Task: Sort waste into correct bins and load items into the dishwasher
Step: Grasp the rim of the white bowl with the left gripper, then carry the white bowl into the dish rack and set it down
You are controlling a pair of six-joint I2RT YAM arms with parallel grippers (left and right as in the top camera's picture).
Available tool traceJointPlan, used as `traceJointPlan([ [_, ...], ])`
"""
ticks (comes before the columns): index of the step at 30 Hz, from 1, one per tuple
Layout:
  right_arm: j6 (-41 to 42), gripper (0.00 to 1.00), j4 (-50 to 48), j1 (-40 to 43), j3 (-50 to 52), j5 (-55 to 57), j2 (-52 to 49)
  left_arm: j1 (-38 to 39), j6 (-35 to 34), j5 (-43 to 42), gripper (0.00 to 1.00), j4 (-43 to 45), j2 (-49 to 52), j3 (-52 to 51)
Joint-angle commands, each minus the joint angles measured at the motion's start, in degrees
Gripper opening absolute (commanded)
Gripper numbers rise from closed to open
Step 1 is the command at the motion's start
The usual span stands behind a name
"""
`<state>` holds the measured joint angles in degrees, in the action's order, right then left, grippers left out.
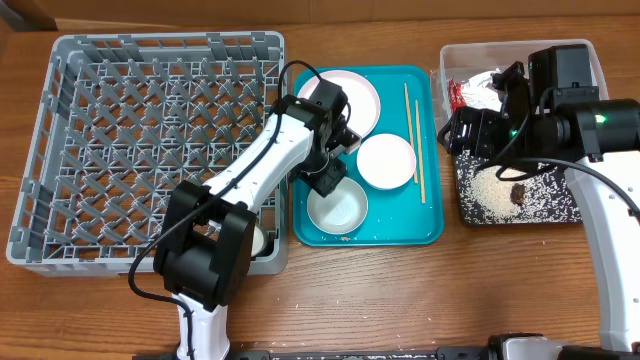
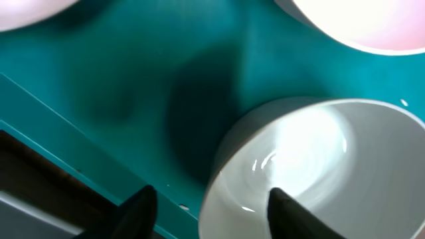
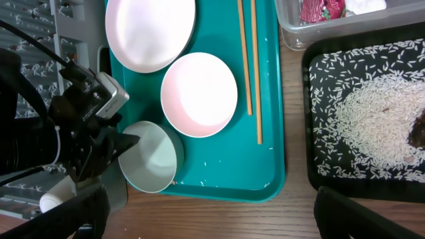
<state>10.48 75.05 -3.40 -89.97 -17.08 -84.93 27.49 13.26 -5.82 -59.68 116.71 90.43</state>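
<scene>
The bowl (image 2: 312, 166) fills the left wrist view, and the left hand (image 2: 211, 202) straddles its wall half-wide. One finger is inside and the other outside, with a gap showing between the outer finger and the rim, so nothing is pinched yet.

The step in hand looks like picking this bowl off the teal tray (image 1: 300, 235) for the dish rack (image 1: 150, 150). The next move probably calls for closing on the wall, lifting straight up, then carrying the bowl toward the outer finger's side.

Two edges lie that way: the tray's raised lip close beside the hand, then the rack's taller wall just beyond it. Behind the inner finger the small plate (image 1: 386, 160) sits close to the bowl, so a sideways drag could nudge it. The rack's pegs look mostly free.

The right hand (image 1: 465, 130) hangs wide and empty, well apart, by the black tray (image 1: 520, 225) of rice.
</scene>
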Motion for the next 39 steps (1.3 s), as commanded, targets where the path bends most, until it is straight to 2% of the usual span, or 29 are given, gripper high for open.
traceJointPlan([
  [1, -0.1, 1.00, -0.1, 0.3, -0.1, 0.5, -0.1, -0.1, -0.8, 0.5, 0.49, 0.4, 0.2, -0.4],
  [4, -0.1, 1.00, -0.1, 0.3, -0.1, 0.6, -0.1, 0.1, -0.8, 0.4, 0.48, 1.9, 0.2, -2.1],
  [6, -0.1, 1.00, -0.1, 0.3, -0.1, 0.6, -0.1, 0.3, -0.8, 0.4, 0.44, 3.4, 0.2, -4.2],
  [8, -0.1, 1.00, -0.1, 0.3, -0.1, 0.6, -0.1, 0.3, -0.9, 0.5, 0.34, 3.6, 0.2, -5.0],
  [11, -0.1, 1.00, -0.2, 0.3, -0.1, 0.6, -0.1, 0.3, -2.2, 0.9, 0.24, 3.7, 0.2, -5.0],
  [14, -0.1, 1.00, -0.1, 0.3, -0.1, 0.6, -0.1, 0.3, -3.7, 2.2, 0.05, 3.6, 0.2, -5.0],
  [21, -0.1, 1.00, -0.1, 0.3, -0.1, 0.6, -0.1, 0.0, -5.2, 2.2, 0.04, -2.7, 0.2, 0.5],
  [26, -0.1, 1.00, -0.1, 0.3, -0.1, 0.6, -0.1, -1.8, -9.6, 3.1, 0.04, -12.3, -1.8, 14.2],
  [29, -0.1, 1.00, -0.1, 0.3, -0.1, 0.6, -0.1, -2.8, -16.2, 11.8, 0.04, -13.9, -4.4, 22.3],
  [30, -0.1, 1.00, -0.2, 0.3, -0.1, 0.5, -0.1, -2.8, -19.2, 20.5, 0.04, -13.2, -5.3, 24.4],
  [36, -0.1, 1.00, -0.2, 0.3, -0.1, 0.6, -0.1, -2.9, -29.8, 55.6, 0.04, -9.2, -5.1, 25.0],
  [39, -0.1, 1.00, -0.1, 0.3, -0.1, 0.5, -0.1, -3.5, -33.6, 65.3, 0.04, -6.6, -3.7, 24.8],
])
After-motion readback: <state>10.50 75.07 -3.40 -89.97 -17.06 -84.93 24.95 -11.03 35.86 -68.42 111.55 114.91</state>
